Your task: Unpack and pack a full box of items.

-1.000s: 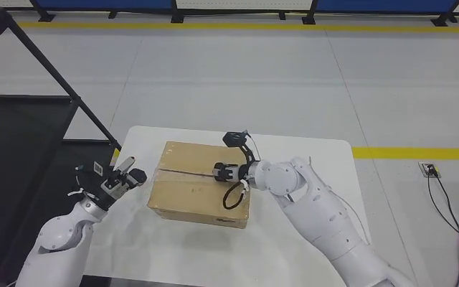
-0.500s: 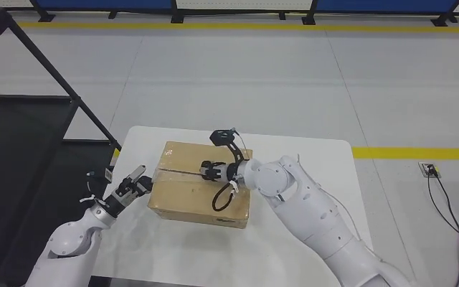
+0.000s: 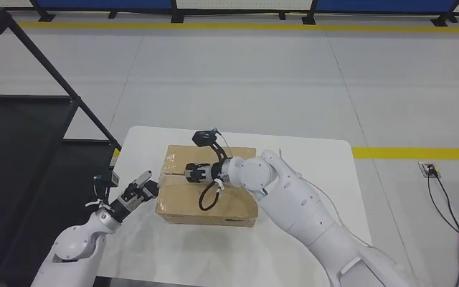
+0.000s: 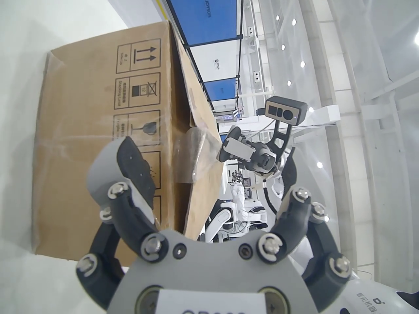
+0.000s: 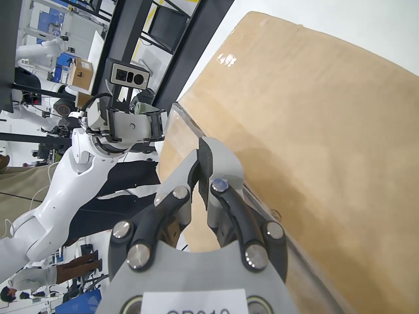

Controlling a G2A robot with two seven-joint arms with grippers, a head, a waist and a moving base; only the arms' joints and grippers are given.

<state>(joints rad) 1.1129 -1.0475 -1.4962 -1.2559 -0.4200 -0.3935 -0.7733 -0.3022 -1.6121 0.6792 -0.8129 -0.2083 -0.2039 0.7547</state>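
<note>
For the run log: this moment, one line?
box: closed | right pincer: shut, over box top | left pincer: open, beside box end

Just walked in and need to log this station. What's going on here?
A two-armed robot is working on a cardboard box on the white table. The right end effector, fingers shut, sits over the taped seam on the box's top. The left end effector is open, close by the box's end face. The flaps are closed and taped; nothing is unpacked yet.
</note>
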